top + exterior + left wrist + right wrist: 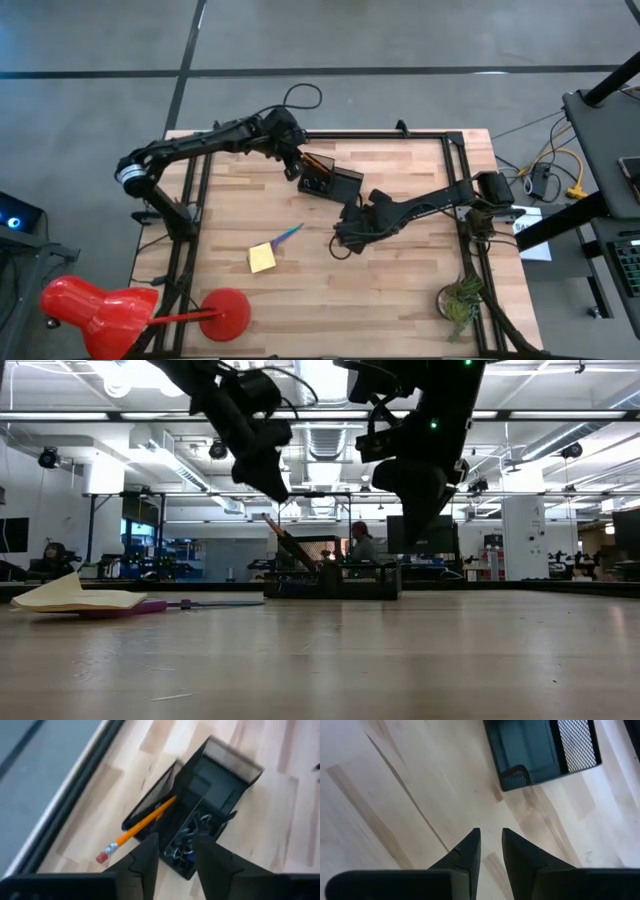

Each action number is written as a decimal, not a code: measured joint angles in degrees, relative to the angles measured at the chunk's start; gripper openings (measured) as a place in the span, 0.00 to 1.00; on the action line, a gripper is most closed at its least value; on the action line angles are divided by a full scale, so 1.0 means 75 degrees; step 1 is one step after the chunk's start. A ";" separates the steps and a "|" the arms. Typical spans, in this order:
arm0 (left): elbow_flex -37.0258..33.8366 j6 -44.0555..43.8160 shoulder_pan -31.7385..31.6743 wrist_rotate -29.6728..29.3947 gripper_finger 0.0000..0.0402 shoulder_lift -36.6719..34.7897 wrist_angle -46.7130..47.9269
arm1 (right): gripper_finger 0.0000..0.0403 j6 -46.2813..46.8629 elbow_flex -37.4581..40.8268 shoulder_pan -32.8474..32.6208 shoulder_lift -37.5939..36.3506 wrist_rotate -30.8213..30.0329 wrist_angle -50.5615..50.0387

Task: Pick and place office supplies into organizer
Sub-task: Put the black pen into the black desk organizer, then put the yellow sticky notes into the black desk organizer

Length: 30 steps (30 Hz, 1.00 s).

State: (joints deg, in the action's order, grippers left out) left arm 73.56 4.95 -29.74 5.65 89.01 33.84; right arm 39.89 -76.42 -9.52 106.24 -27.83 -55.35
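Leaning in the organizer [200, 795], an orange pencil [142, 822], apparently released.

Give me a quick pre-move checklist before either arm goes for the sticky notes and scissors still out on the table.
1. Left gripper empty: ok, fingers apart above the organizer, nothing between them.
2. Right gripper empty: ok, only bare wood shows between its fingers.
3. Pencil placed: ok, it leans in the mesh compartment, eraser end sticking out.
4. Clips placed: ok, they lie in a compartment of the organizer.
5. Sticky-note pad and scissors reachable: ok, both lie in the open; whether they touch, cannot tell.
6. Arm clearance: cannot tell, both arms crowd the organizer.
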 joint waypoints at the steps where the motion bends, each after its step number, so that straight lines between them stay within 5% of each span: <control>1: 0.0001 -0.0002 0.0033 0.0001 0.28 -0.0094 -0.0032 | 0.17 -0.0024 0.0040 0.0004 0.0000 0.0000 0.0090; 8: -0.0007 -0.0022 0.0133 0.0007 0.36 -0.0871 0.0886 | 0.17 -0.0767 0.0123 0.0176 0.0000 0.0396 0.0807; 13: -0.0635 -0.0118 0.0309 0.0574 0.37 -0.1725 0.2093 | 0.16 -0.2143 0.0236 0.0666 0.0000 0.2254 0.2638; 18: -0.2068 -0.1283 0.0717 0.1649 0.37 -0.2728 0.2023 | 0.15 -0.3620 0.0186 0.1052 0.0040 0.3697 0.4627; 24: -0.4027 -0.3392 0.1596 0.1580 0.37 -0.4187 0.1489 | 0.21 -0.5331 -0.0506 0.1068 0.0590 0.3779 0.4987; 30: -0.5119 -0.5233 0.2523 0.1572 0.37 -0.5442 0.1097 | 0.27 -0.5146 -0.1596 0.1043 0.1511 0.4048 0.4725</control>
State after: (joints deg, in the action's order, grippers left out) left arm 35.17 -34.30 -10.81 17.44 48.19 42.07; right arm 1.30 -88.38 -1.70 117.57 2.53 -19.91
